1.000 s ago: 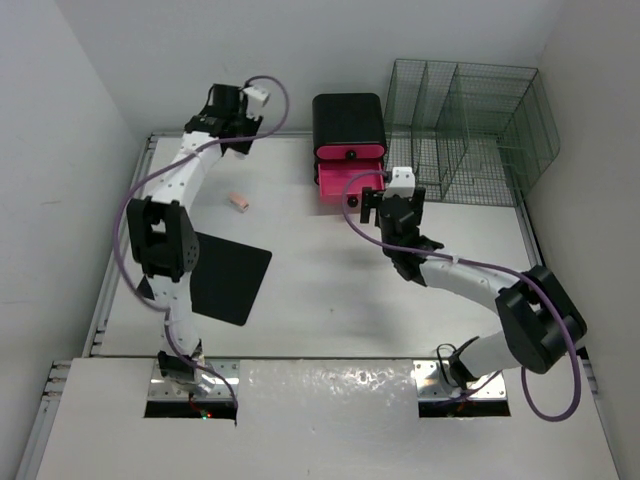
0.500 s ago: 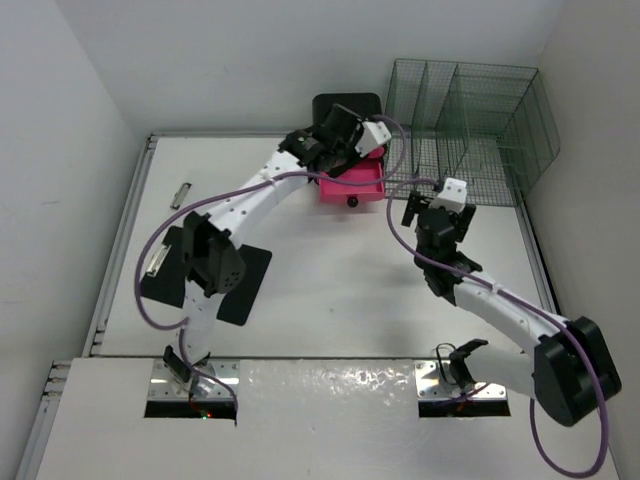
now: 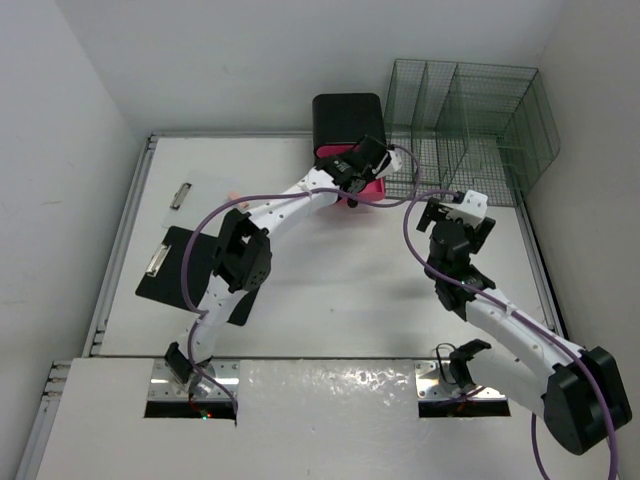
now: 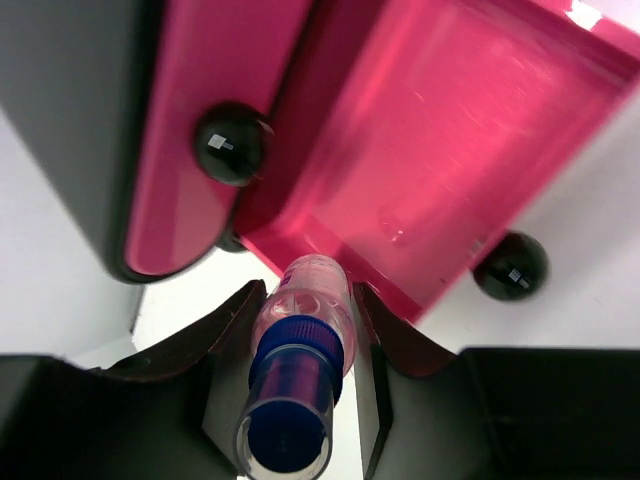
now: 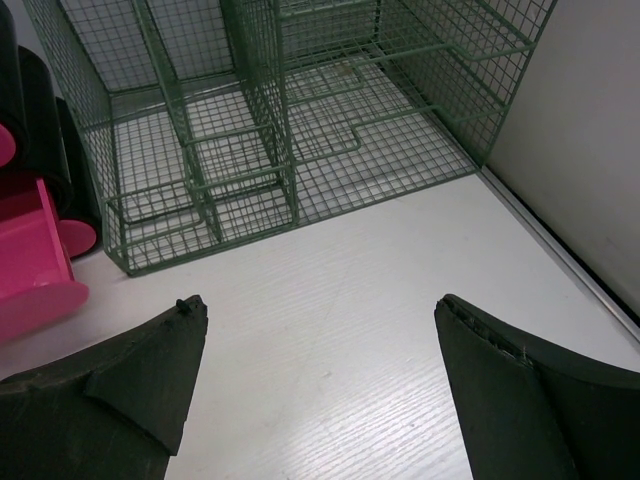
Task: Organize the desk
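In the left wrist view my left gripper is shut on a small clear bottle with a blue cap. The bottle's far end reaches the side rim of the open pink drawer. From above, the left gripper hangs over that drawer of the black drawer unit; the bottle is hidden there. My right gripper stands open and empty above the bare white desk, to the right of the drawer.
A green wire rack stands at the back right, just beyond the right gripper. A black clipboard lies at the left of the desk, with a small metal clip behind it. The closed upper drawer has a black knob.
The left arm has swung from the back left across to the pink drawer. The right arm has drawn back to the right, away from the drawer. The clipboard lies where it was.
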Robot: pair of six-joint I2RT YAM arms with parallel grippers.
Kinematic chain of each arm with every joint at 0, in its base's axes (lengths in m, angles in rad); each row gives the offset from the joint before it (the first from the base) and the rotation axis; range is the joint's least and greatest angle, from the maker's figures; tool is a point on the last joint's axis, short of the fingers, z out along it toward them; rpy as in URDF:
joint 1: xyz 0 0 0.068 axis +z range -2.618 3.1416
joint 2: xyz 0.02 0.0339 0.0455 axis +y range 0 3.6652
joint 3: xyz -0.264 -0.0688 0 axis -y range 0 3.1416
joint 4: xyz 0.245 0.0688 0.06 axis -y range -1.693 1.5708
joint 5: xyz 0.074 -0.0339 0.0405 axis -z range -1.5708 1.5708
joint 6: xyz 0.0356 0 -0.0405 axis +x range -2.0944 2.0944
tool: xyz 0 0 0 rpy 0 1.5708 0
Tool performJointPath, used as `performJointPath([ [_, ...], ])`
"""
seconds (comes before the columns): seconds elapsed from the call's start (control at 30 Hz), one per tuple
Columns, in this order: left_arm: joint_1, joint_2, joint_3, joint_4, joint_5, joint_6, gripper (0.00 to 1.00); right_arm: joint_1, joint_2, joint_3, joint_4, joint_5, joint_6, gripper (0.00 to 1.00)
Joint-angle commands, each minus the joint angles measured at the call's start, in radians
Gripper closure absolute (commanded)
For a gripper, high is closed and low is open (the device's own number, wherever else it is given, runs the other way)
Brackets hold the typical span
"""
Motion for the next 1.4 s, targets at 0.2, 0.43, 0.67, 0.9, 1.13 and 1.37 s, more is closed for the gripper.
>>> performJointPath([
  [0.2, -0.002, 0.067, 0.015, 0.198, -0.098, 0.068, 0.93, -0.004, -0.028, -0.013, 0.054, 0.007, -0.01, 0.08],
  [0.43, -0.002, 0.084, 0.047, 0.207, -0.069, 0.051, 0.67, -0.004, -0.025, -0.018, 0.067, -0.005, -0.016, 0.07],
  [0.67, -0.001, 0.08, 0.082, 0.206, -0.003, 0.021, 0.4, -0.004, -0.004, -0.012, 0.068, -0.039, -0.002, 0.07],
  [0.9, -0.002, 0.081, 0.121, 0.195, 0.036, -0.001, 0.34, -0.004, -0.002, -0.009, 0.062, -0.059, 0.004, 0.07],
  [1.13, -0.002, -0.011, 0.153, 0.117, 0.091, -0.016, 0.34, -0.004, 0.083, 0.072, 0.01, -0.19, -0.03, 0.07],
  [1.37, 0.01, -0.171, 0.098, 0.056, 0.062, 0.002, 0.33, -0.004, 0.258, 0.207, -0.018, -0.534, -0.059, 0.1],
])
